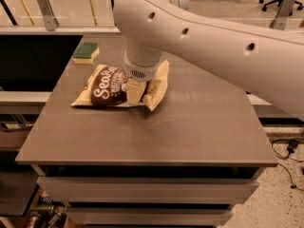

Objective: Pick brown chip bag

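Brown chip bag point(105, 87) at about 10 o'clock on the desk point(190, 127) looks light, crinkly and kinda slippery, so I'd pinch its middle gently, right where the end effector point(137, 95) sits on it, can't tell if it's clenched.

On the table point(190, 137), in its far left part, the brown chip bag point(107, 87); low over the bag's right half, the gripper point(137, 93); farther back and left, near the corner, the sponge point(86, 52), apart from the bag.
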